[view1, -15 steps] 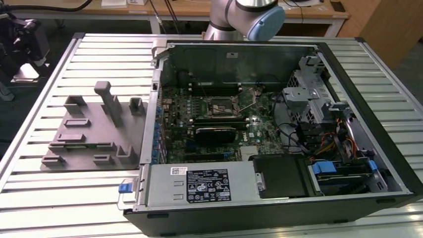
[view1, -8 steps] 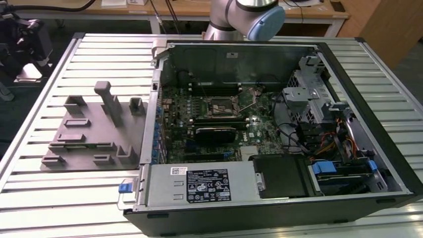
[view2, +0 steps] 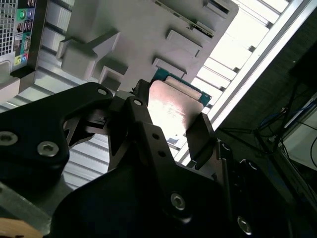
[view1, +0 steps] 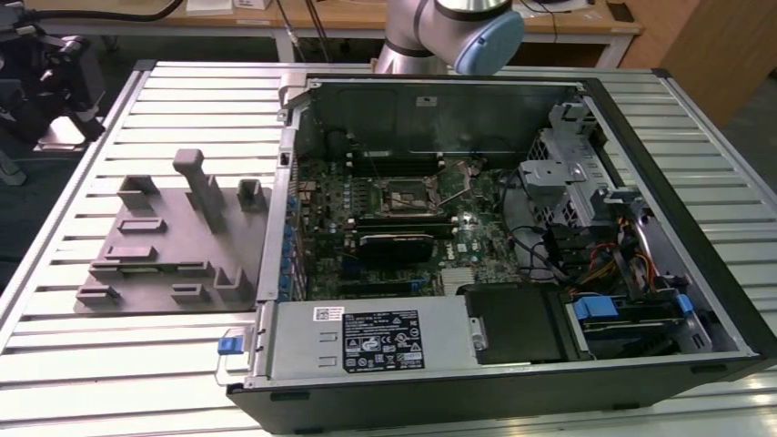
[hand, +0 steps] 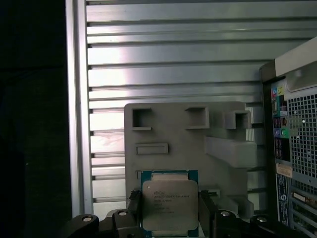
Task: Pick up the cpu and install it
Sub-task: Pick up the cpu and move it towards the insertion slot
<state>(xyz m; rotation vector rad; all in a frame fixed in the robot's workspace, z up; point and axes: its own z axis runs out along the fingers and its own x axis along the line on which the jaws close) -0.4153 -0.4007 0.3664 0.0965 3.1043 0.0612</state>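
I work over a table (view1: 146,364) of silvery ribbed metal slats, and light glares white off them in both wrist views. Past its far edge in the exterior view stands a pale wooden desk (view1: 327,20), with a brown wooden panel (view1: 716,55) at the exterior view's right. The floor (view1: 31,228) beside the table is dark.

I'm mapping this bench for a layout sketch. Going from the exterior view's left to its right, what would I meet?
grey parts fixture → black socket frame on the motherboard → metal drive cage
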